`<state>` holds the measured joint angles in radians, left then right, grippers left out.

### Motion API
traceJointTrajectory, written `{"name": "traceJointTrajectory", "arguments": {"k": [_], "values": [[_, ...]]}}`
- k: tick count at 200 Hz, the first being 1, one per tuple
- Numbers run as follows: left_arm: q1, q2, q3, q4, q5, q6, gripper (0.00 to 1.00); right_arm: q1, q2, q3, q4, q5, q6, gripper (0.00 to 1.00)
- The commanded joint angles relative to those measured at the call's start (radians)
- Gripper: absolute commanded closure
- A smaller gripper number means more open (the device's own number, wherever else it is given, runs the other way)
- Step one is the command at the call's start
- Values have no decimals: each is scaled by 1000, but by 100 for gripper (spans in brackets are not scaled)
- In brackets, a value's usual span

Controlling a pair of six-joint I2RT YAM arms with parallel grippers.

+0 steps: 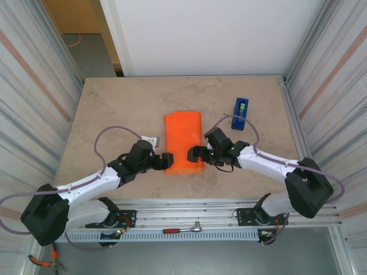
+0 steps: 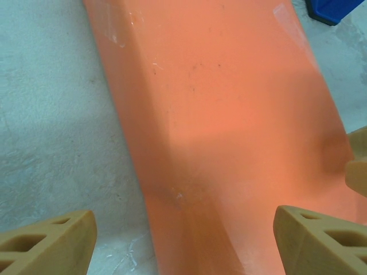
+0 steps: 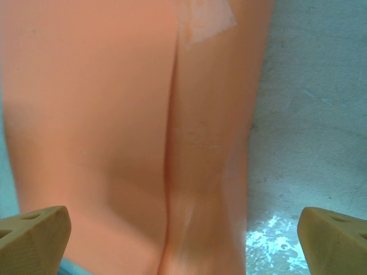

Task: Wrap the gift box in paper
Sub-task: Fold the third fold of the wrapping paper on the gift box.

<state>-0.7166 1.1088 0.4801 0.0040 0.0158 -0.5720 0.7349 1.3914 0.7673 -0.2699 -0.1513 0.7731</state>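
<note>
Left fingers (image 2: 49, 243): spread wide, holding nothing, set at the parcel's 7 o'clock corner.
Paper (image 1: 183, 142): already folded round into a long orange parcel at mid-worktop (image 1: 114, 109). You can see a lengthwise seam with one strip of clear tape (image 3: 207, 20) across it.
Gift box: presumably inside; you cannot tell it from the paper.
Right fingers (image 3: 31, 238): spread wide, empty, at the parcel's 5 o'clock.
Tape dispenser (image 1: 240, 113): at the parcel's 2 o'clock, apart from it.
Outstanding, as you may judge: both ends look unfolded and untaped.
</note>
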Motion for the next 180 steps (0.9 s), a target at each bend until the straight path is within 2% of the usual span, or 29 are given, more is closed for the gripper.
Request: {"name": "traceJointTrajectory", "arguments": {"k": [1,44,86,144,180], "values": [[-16,14,-18,37,-66,23,19,5,39,17,-6,40,-29,0],[-73,122,-23,117,-130,23,21,3,103,20,21,56,-26,1],[-128,253,4,158,-281,-8,22,5,81,13,18,52,-19,3],[-144,346,41,185,-302,-20,23,8,35,10,-7,98,-16,4],[-147,365,43,188,-303,-26,23,9,110,17,38,132,-4,14]]}}
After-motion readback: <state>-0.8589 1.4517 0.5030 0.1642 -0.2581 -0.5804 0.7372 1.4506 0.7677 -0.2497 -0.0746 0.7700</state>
